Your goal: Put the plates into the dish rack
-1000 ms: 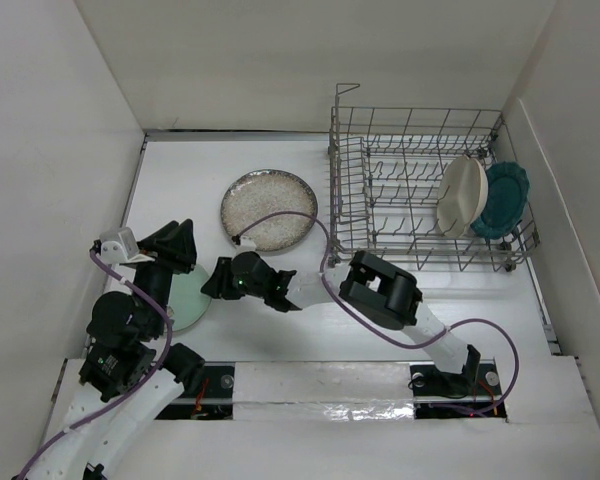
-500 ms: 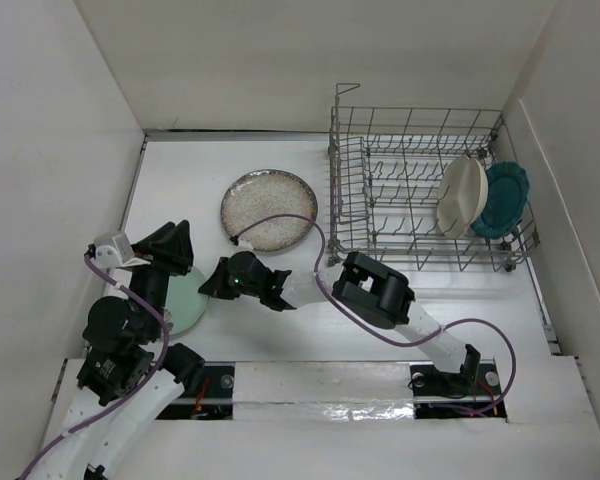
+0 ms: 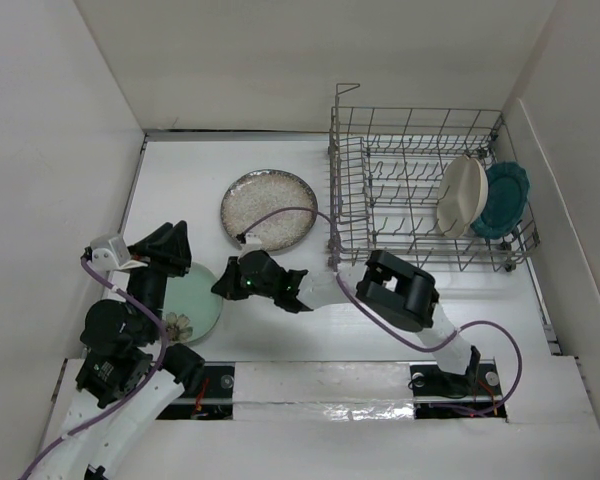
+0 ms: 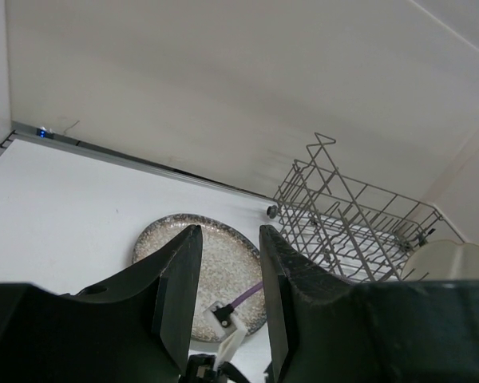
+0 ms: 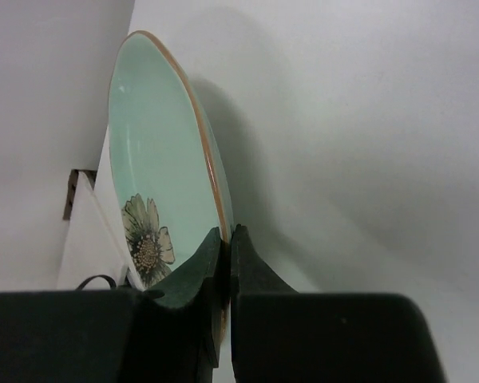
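Observation:
My right gripper (image 3: 226, 284) is shut on the rim of the pale mint green plate with a flower (image 3: 192, 311), seen edge-on in the right wrist view (image 5: 156, 167) with the rim pinched between the fingers (image 5: 193, 275). My left gripper (image 3: 170, 240) is open and empty above the plate's left side; its fingers (image 4: 184, 271) frame the speckled beige-brown plate (image 4: 223, 267), which lies flat on the table (image 3: 268, 209). The cream plate (image 3: 461, 195) and the dark teal plate (image 3: 504, 200) stand in the grey wire dish rack (image 3: 410, 150).
White walls close in the table on the left, back and right. The rack (image 4: 343, 223) fills the back right. A purple cable (image 3: 290, 215) crosses the speckled plate. The right arm's elbow (image 3: 400, 290) sits in front of the rack.
My right gripper has pulled the mint green plate to the right and a little nearer, so its flower shows from under the left arm. The left gripper has stayed almost in place.

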You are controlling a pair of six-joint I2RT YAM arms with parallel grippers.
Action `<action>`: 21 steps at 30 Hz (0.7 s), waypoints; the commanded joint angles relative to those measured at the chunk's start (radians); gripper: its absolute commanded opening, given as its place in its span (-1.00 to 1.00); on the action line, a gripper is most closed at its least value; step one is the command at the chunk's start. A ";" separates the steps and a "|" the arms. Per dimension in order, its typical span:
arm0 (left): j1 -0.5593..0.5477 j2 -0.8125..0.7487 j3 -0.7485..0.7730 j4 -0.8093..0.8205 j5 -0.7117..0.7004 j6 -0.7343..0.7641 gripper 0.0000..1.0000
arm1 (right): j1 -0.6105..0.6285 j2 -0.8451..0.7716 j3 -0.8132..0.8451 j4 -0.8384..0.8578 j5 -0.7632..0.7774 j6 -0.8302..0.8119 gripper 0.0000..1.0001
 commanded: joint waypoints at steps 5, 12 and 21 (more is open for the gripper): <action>0.001 -0.035 -0.006 0.043 -0.020 0.001 -0.36 | -0.011 -0.350 -0.056 0.125 0.160 -0.270 -1.00; 0.001 -0.035 -0.004 0.043 -0.001 0.000 -0.36 | -0.163 -0.717 -0.214 -0.013 0.369 -0.471 -1.00; 0.001 -0.029 -0.009 0.043 0.022 -0.006 -0.35 | -0.629 -1.257 -0.310 -0.322 0.648 -0.715 -1.00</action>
